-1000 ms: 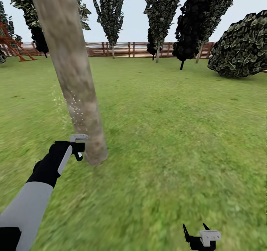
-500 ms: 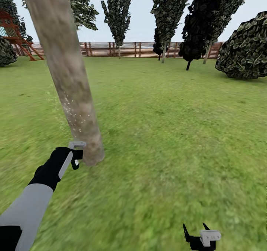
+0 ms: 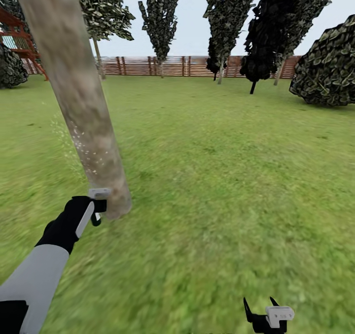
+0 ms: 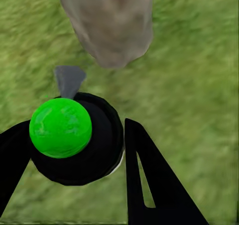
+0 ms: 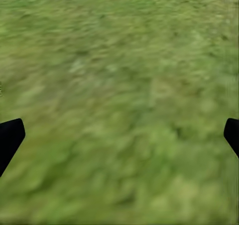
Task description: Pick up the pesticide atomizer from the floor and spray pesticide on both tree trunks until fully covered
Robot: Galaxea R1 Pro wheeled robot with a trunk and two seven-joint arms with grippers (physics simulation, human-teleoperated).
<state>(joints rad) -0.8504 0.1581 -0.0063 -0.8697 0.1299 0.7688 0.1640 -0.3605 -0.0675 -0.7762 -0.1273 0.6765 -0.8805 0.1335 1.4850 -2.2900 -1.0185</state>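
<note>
The tree trunk (image 3: 81, 107) is a thick pale grey-beige column leaning across the left of the head view, with fine white spray specks on its lower part. My left gripper (image 3: 95, 209) is shut on the pesticide atomizer (image 3: 100, 194), a small dark and white thing near the trunk's base. In the left wrist view the atomizer (image 4: 102, 140) is a dark round body with a bright green dome, held between my left gripper's (image 4: 74, 160) black fingers, its grey nozzle aimed at the trunk (image 4: 112, 25). My right gripper (image 3: 261, 310) hangs open, low over the grass (image 5: 119, 85).
Green lawn (image 3: 222, 166) stretches to a red-brown slat fence (image 3: 167, 66). Several tall dark-leaved trees (image 3: 160, 13) stand along it, with a big round bush (image 3: 325, 67) at the right and a red play frame (image 3: 19, 38) at the far left.
The whole view has shifted, so the trunk now stands further left in the picture. My left gripper with the atomizer sits slightly lower, still at the trunk's base. The right gripper is unchanged.
</note>
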